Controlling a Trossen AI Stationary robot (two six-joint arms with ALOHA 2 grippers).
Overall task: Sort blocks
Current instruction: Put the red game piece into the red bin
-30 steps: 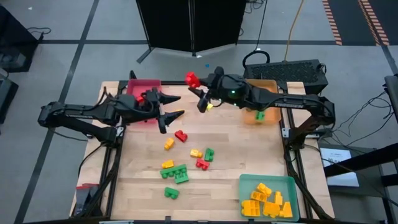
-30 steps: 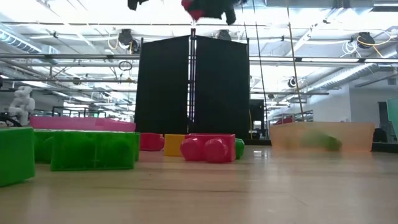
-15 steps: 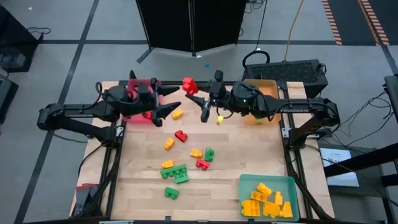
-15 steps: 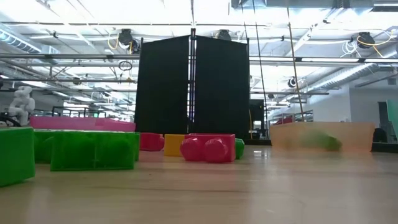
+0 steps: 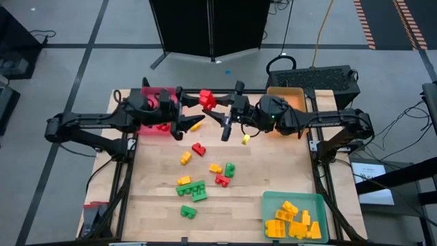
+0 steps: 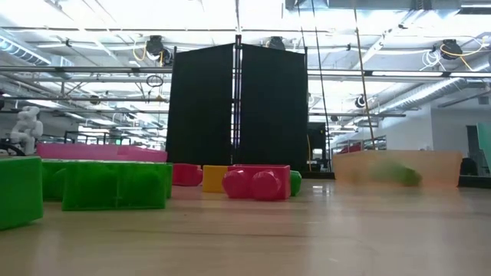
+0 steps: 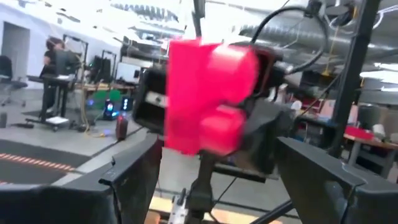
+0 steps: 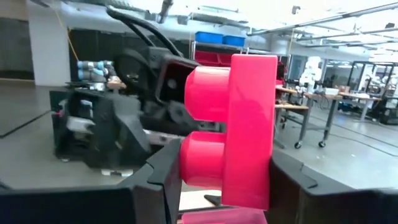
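A handover in mid-air, upper centre of the overhead frame: the right gripper [image 5: 217,113] clamps a red block [image 5: 207,99] as the left gripper [image 5: 184,114], jaws spread wide and empty, faces it. Next, likely, the left closes on it, bound for the red tray [image 5: 151,93].

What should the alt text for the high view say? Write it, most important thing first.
Seen from above, the right gripper, shut on a red block, holds it up to the open left gripper beside the red tray. Red, yellow and green blocks lie loose on the wooden table, and a teal tray holds yellow ones.
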